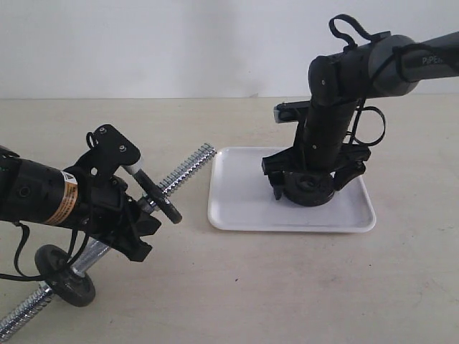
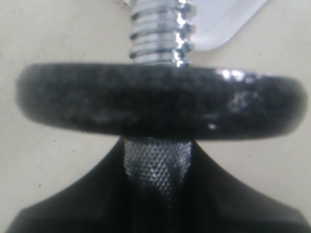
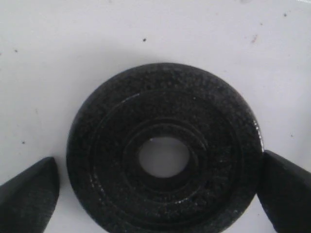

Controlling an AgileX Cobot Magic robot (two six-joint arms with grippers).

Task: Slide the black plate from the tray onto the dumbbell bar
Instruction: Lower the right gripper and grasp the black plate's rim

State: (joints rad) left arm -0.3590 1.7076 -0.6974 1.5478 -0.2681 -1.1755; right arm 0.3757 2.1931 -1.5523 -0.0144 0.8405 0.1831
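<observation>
Right end effector (image 3: 158,194) wide astride plate (image 3: 109,160); left end effector (image 2: 155,194) clamps bar (image 1: 187,169)

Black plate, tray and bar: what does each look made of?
The round matte-black plate looks like cast metal under a grainy coating: pebbled, faintly glinting surface. The shiny threaded dumbbell bar looks like chrome-plated steel: mirror-bright threads, knurled middle. The white rectangular tray looks like smooth plastic, less surely.

The left arm (image 1: 43,195) reaches in low from the left side, the left gripper (image 1: 141,208) clamped on the dumbbell bar (image 1: 188,169), while the right arm (image 1: 337,100) bends steeply downward, the right gripper (image 1: 310,188) pointing down with jaws spread wide.
</observation>
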